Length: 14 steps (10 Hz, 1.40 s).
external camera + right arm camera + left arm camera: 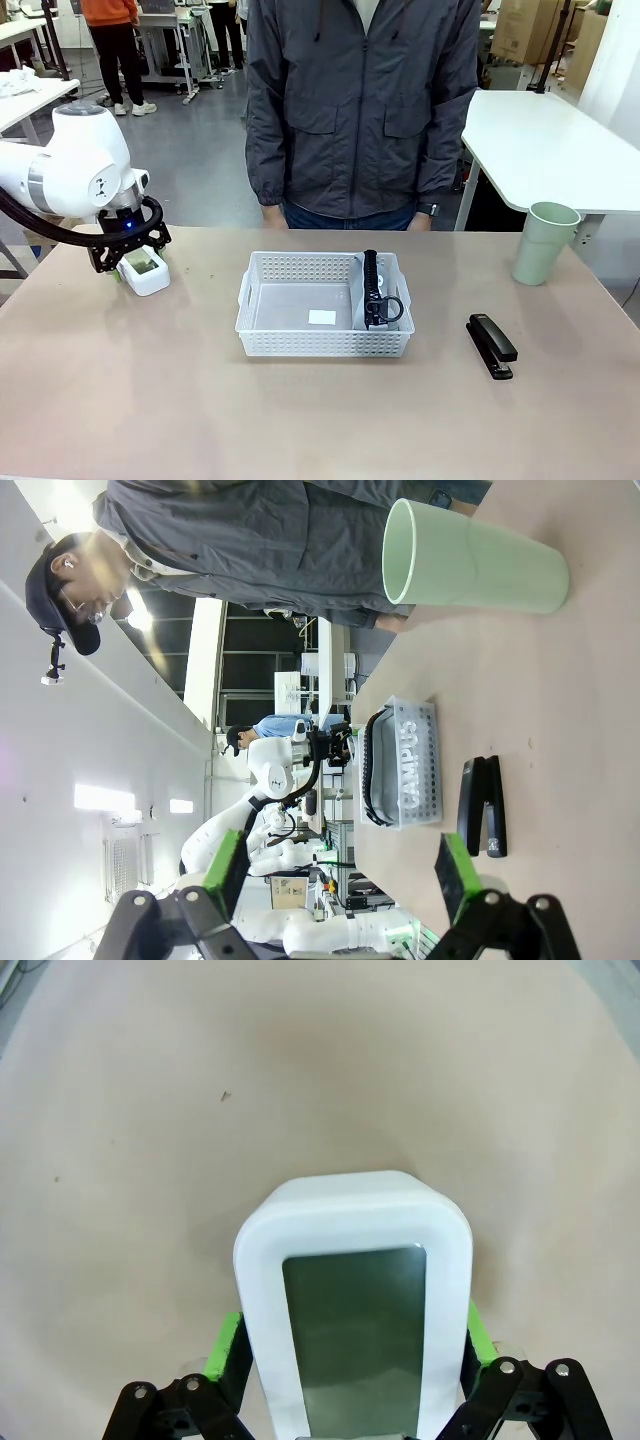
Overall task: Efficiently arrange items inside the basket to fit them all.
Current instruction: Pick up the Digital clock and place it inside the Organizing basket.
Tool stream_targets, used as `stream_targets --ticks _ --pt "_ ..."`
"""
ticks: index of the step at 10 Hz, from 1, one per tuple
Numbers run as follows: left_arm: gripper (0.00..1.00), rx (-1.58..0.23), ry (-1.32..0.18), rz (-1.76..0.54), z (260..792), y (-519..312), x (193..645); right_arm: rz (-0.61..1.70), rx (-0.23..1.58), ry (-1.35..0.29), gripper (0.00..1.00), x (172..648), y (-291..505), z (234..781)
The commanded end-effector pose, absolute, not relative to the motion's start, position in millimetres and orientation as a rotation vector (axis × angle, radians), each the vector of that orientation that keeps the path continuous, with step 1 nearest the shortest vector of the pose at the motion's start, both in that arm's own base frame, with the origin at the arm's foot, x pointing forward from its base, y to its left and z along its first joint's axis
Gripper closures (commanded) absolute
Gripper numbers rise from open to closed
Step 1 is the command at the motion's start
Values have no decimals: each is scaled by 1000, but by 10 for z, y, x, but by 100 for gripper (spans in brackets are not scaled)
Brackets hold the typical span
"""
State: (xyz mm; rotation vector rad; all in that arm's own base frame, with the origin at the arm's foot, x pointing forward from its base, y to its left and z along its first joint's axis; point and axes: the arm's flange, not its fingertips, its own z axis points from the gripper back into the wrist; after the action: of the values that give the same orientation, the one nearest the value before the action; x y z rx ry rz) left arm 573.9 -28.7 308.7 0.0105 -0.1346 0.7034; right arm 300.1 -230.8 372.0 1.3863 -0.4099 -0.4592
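With its green pads (228, 1345) pressed on both long sides of the small white boxy device (147, 272), the left gripper (140, 262) clasps it at the far left of the table (300, 420), well apart from the basket (320, 343). Lift straight up, keep it level, and set it in the open left part (the grey fabric pouch (375, 290) stands on edge against the right end). Tuck it tight to a wall so the black stapler (491, 346) and pale green cup (543, 243), both right of the basket, can fit too. The right gripper (340, 870) hangs spread and empty.
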Motion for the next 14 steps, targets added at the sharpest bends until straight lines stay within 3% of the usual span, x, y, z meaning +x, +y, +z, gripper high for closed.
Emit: stream_targets --ticks 1,2,3,4,5,6,7,9,10,11,12,13,14 --pt "0 20 -111 690 3117 -265 5816 -428 1382 -418 0 2980 -2310 3730" --pt "0 11 -109 682 3122 -257 5815 -428 1382 -418 0 2980 -2310 3730" --pt "58 7 -104 684 3121 -238 5811 -428 1382 -418 0 2980 -2310 3730" --pt "57 -9 -98 679 3119 -218 5808 -428 1382 -418 0 2980 -2310 3730" --pt "100 -37 -84 667 3148 -209 5781 -428 1382 -418 0 2980 -2310 3730" --pt "63 -68 -80 638 3212 -206 5729 -428 1382 -418 0 2980 -2310 3730" --pt "100 -108 -82 575 3310 -208 5645 -428 1382 -418 0 2980 -2310 3730" --pt "100 -138 -105 427 3654 -226 5448 -428 1382 -418 0 2980 -2310 3730" --pt "78 -141 -151 306 3907 -240 5298 -428 1382 -418 0 2980 -2310 3730" --pt "78 -171 -203 159 4131 -275 5106 -428 1382 -418 0 2980 -2310 3730" --pt "100 -206 -283 18 4307 -325 4892 -428 1382 -418 0 2980 -2310 3730" --pt "78 -276 -356 -158 4438 -388 4664 -428 1382 -418 0 2980 -2310 3730" --pt "100 -320 -430 -270 4545 -537 4490 -428 1382 -418 0 2980 -2310 3730"
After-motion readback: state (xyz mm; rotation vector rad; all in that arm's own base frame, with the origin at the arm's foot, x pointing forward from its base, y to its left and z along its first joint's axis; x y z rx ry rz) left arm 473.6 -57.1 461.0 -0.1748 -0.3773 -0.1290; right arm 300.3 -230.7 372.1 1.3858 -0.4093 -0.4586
